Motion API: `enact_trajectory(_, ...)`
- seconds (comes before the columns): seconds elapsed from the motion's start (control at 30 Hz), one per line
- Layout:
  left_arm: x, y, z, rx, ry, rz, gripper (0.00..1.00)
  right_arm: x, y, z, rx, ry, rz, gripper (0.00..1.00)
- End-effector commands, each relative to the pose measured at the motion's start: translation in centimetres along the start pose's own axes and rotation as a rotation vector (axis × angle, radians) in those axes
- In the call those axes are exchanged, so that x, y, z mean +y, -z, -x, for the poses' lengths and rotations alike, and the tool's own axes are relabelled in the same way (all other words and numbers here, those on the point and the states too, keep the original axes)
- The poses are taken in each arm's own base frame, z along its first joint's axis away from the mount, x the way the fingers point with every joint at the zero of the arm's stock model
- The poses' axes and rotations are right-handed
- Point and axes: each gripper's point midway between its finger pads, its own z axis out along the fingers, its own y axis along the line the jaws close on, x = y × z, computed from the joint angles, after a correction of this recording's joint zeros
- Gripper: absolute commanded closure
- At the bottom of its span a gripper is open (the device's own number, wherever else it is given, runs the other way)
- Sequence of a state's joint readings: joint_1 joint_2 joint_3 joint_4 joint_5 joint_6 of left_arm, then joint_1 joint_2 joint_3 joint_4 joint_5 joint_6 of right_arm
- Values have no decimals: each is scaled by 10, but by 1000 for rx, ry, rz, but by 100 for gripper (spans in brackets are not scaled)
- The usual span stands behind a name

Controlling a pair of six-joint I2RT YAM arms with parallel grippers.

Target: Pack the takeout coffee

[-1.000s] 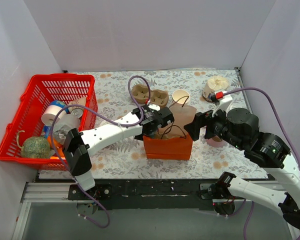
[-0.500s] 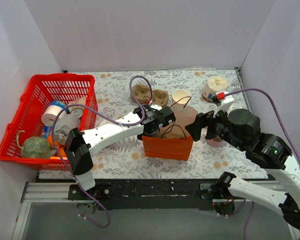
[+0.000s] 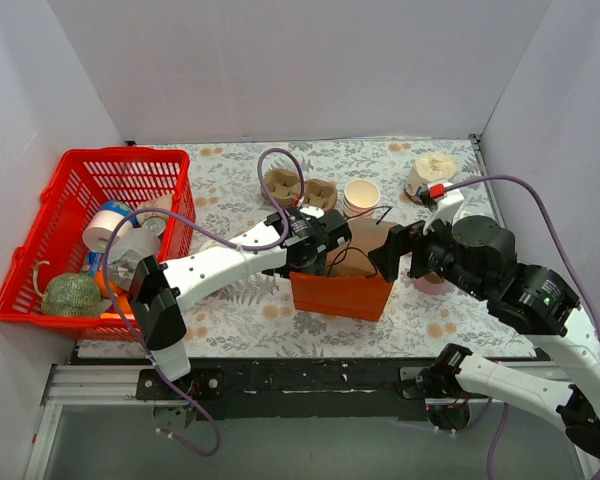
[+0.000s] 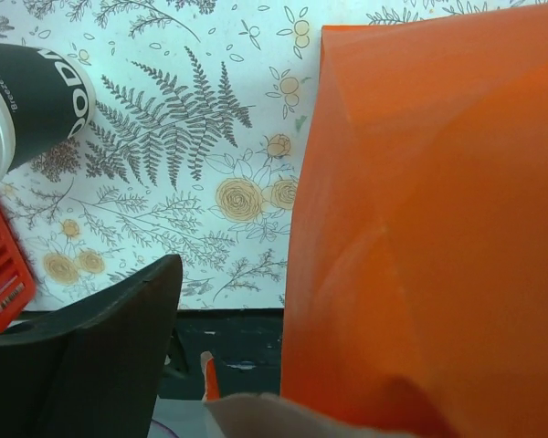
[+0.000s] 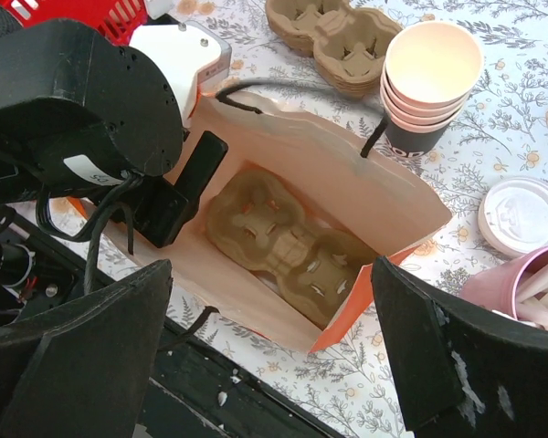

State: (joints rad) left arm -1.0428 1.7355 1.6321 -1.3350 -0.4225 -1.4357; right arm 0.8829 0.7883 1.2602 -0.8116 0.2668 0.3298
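Orange bag's (image 3: 340, 297) back wall lower than before; left pincer (image 3: 318, 265) open, right pincer (image 3: 400, 255) agape.

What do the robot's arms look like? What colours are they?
Both arms are white tubes with chunky black joints. The left arm and right arm each trail a purple cable. The fingers are flat and black. A red tag sits by the right wrist.

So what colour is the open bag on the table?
The bag is orange outside, pale tan inside; the right wrist view shows both best.
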Motion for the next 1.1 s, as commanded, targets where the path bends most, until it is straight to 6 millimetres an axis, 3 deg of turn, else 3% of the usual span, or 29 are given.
enact_trajectory(0.0, 10, 20, 9, -43, 15, -6, 26, 3, 0, 19, -57, -8, 6, 2)
enact_trajectory(0.17, 14, 38, 23, -108, 39, -31, 14, 5, 8, 23, -49, -27, 10, 2)
enact_trajectory(0.2, 13, 42, 28, -122, 52, -42, 7, 5, 10, 26, -63, -34, 8, 2)
enact_trajectory(0.27, 14, 59, 38, -164, 87, -82, 2, 7, 12, 29, -74, -49, 18, 2)
enact_trajectory(0.43, 19, 98, 56, -250, 150, -176, 2, 21, 9, 19, 15, -53, 74, 2)
enact_trajectory(0.57, 30, 128, 62, -307, 194, -248, 2, 20, 4, 28, -10, -72, 55, 2)
enact_trajectory(0.77, 47, 138, 54, -329, 252, -266, 2, 20, -7, 46, -47, -33, 27, 2)
enact_trajectory(0.87, 48, 141, 52, -337, 273, -296, 2, 12, -13, 69, -103, 4, -41, 2)
enact_trajectory(0.93, 45, 143, 51, -343, 277, -325, 2, -5, -22, 78, -110, 7, -159, 2)
enact_trajectory(0.97, 43, 144, 54, -354, 288, -337, 2, -8, -18, 94, -136, -1, -189, 2)
enact_trajectory(1.07, 43, 149, 62, -399, 337, -363, 2, -23, -38, 103, -95, 13, -245, 2)
